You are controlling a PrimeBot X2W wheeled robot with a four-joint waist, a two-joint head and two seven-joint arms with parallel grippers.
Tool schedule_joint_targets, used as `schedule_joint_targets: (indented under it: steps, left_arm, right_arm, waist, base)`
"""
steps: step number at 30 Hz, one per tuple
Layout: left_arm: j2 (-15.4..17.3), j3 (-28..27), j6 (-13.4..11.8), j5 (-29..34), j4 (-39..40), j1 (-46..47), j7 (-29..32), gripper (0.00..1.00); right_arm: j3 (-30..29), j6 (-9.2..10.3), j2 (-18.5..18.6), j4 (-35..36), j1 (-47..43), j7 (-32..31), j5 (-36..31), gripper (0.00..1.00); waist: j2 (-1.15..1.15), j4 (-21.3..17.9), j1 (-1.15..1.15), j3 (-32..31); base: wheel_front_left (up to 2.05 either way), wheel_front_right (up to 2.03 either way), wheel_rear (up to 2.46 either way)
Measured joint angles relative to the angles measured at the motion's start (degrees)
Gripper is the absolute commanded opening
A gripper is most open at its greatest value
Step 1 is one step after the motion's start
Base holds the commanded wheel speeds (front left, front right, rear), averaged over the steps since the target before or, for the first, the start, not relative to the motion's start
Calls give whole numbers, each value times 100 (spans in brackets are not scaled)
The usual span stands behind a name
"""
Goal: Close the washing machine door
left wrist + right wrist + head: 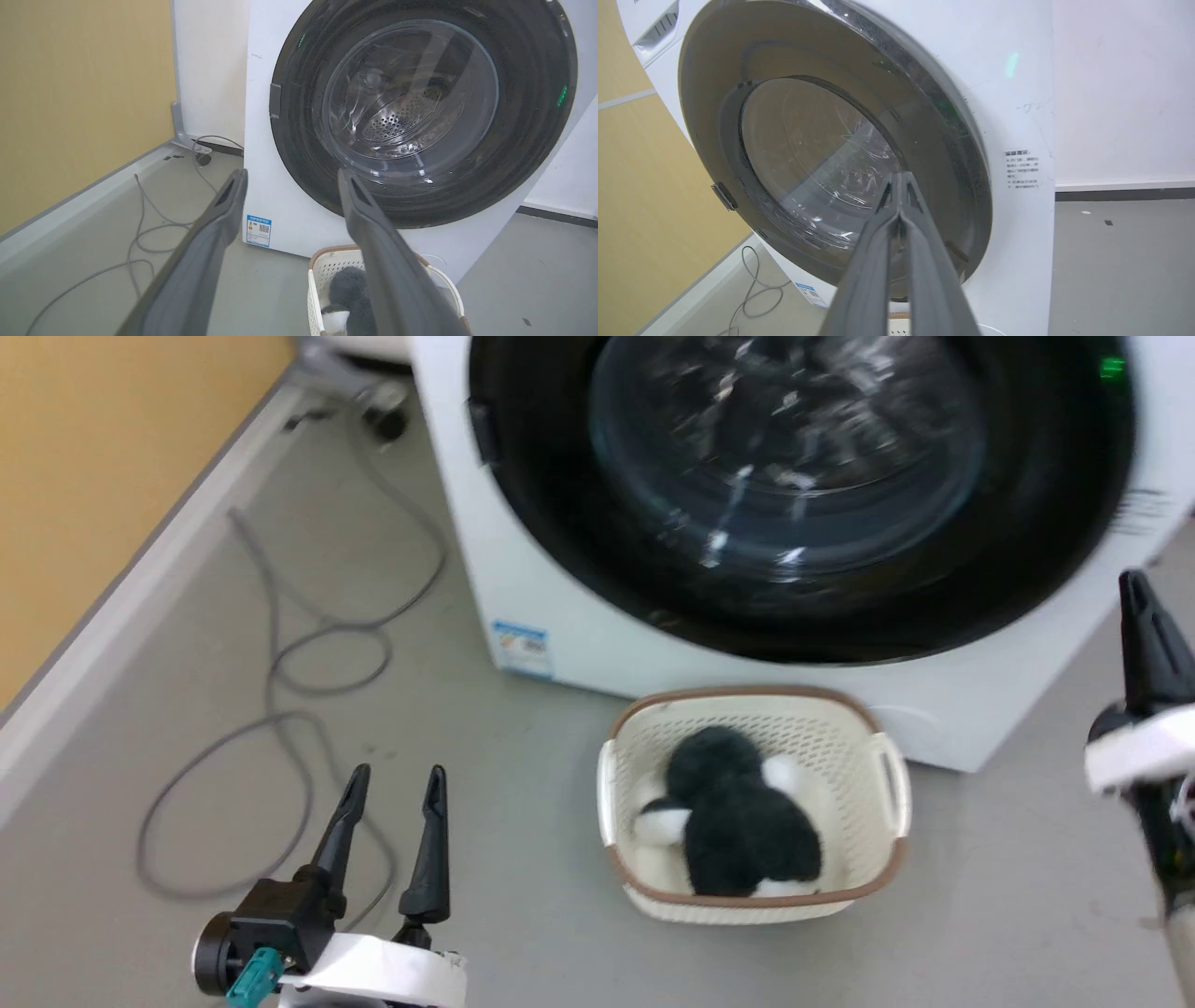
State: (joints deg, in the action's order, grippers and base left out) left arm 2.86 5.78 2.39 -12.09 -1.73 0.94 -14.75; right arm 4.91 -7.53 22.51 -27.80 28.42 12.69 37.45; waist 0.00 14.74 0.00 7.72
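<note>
The washing machine (523, 579) is a big white front-loader filling the top of the head view. Its round black-rimmed door (794, 457) with the bulging glass window stands out from the machine's front. In the right wrist view the door (808, 154) stands out from the white body (1017, 93). My left gripper (397, 779) is low at the left over the floor, open and holding nothing, well short of the machine. Its fingers (215, 224) frame the door's lower left edge. My right gripper (1137, 588) stands shut and empty at the right edge, beside the machine's lower right corner; its tips (900, 177) point at the door's rim.
A cream perforated basket (892, 775) holding a black-and-white fluffy thing stands on the grey floor just before the machine. Grey cable (280, 653) loops over the floor at the left. A yellow wall (112, 448) with a pale skirting runs along the left.
</note>
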Motion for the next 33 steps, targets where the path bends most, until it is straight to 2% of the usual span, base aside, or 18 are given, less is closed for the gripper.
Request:
schedule_joint_targets:
  steps: [3, 6, 7, 8, 9, 14, 19, 28, 32, 33]
  left_arm:
    - [-2, -102, 25, 41, -40, -15, 0, 100]
    - [-3, -185, 34, 83, -73, -69, 0, 100]
    - [-4, -221, 34, 93, -87, -94, 0, 100]
    - [-3, -255, 38, 94, -96, -114, 0, 100]
    - [-2, -280, 48, 100, -108, -132, 0, 100]
    - [-4, -264, 144, 141, -247, -221, 0, 100]
    - [-4, -205, 191, 156, -376, -332, 0, 100]
    - [-4, -54, 153, 348, -375, -420, 0, 100]
    - [-4, 22, 123, 341, -356, -420, 0, 100]
    - [-5, 20, 115, 341, -341, -419, 1, 0]
  right_arm:
    - [-34, 1, -55, 601, -563, 57, -349, 0]
    - [-221, 1, -286, 1181, -1147, 52, -606, 0]
    - [-283, 1, -361, 1358, -1313, 43, -761, 6]
    - [-375, 0, -453, 1547, -1483, 15, -910, 56]
    - [-458, 1, -546, 1729, -1648, -14, -1072, 100]
    - [-699, 1, -1100, 2416, -2429, -233, -1766, 100]
    - [-845, 1, -1533, 2700, -2945, -158, -2219, 100]
    - [-882, 0, -1870, 2930, -3467, -98, -2644, 100]
    - [-886, 0, -1893, 2949, -3477, -136, -2691, 100]
    - [-882, 0, -1895, 2948, -3475, -151, -2689, 0]
  waist:
    - [0, -225, 0, -189]
    - [0, -445, 0, -345]
    - [0, -515, 0, -390]
    - [0, -586, 0, -433]
    - [0, -653, 0, -470]
    - [0, -911, 0, -629]
    - [0, -1034, 0, -754]
    - [0, -1147, 0, -810]
    - [0, -1150, 0, -810]
    - [0, -1152, 0, -812]
  base:
    - [0, 0, 0]
    - [0, 0, 0]
    - [0, 0, 0]
    - [0, 0, 0]
    - [0, 0, 0]
    - [0, 0, 0]
    - [0, 0, 0]
    - [0, 0, 0]
    - [0, 0, 0]
    - [0, 0, 0]
